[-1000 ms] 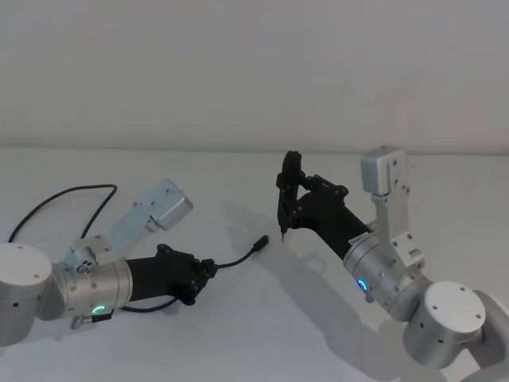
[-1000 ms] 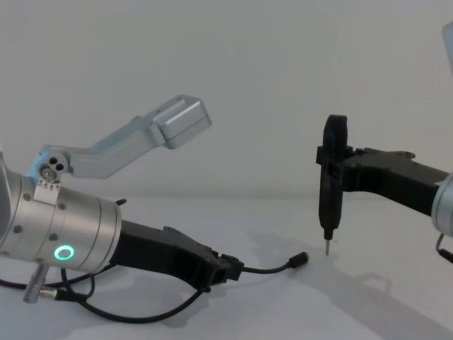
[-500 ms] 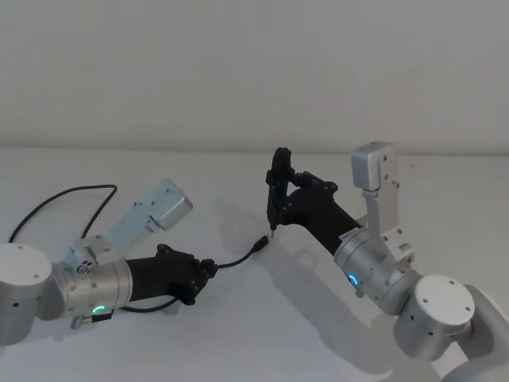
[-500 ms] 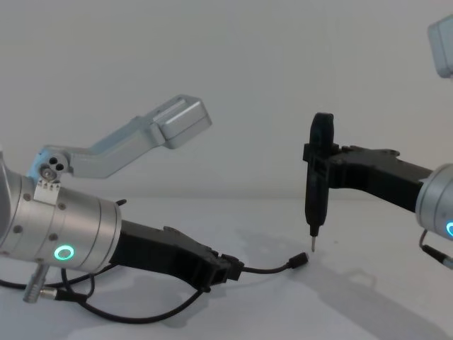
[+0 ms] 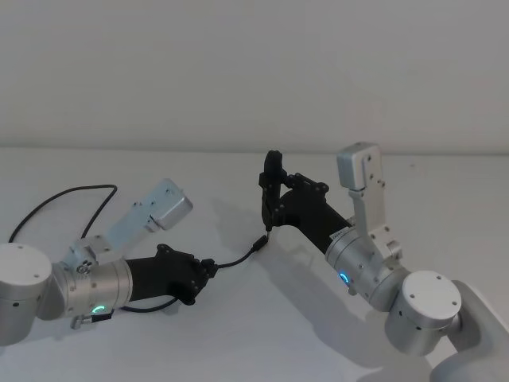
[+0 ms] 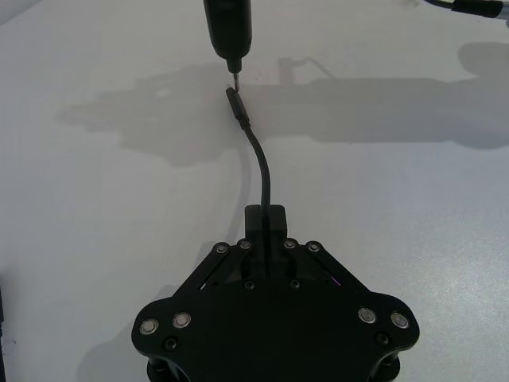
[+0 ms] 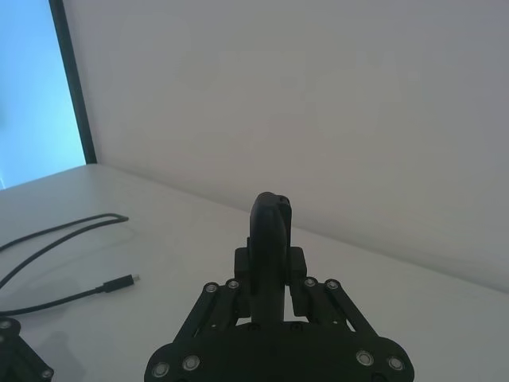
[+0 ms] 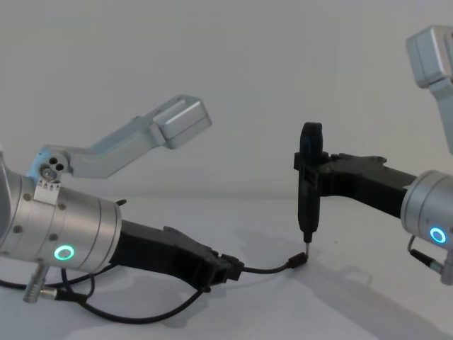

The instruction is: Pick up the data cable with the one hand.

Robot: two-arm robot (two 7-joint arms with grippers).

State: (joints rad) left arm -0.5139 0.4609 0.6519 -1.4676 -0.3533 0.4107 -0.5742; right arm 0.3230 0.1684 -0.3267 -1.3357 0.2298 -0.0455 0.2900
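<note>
On a white table, the left gripper has its jaws clenched on the data cable near its free plug; the right gripper, jaws grasping a pin-tipped tool, hovers just above that plug and could knock it loose.

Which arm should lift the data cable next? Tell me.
Left. The left gripper is already shut on the data cable near its plug end, while the right gripper holds a pen-like tool over the plug.
</note>
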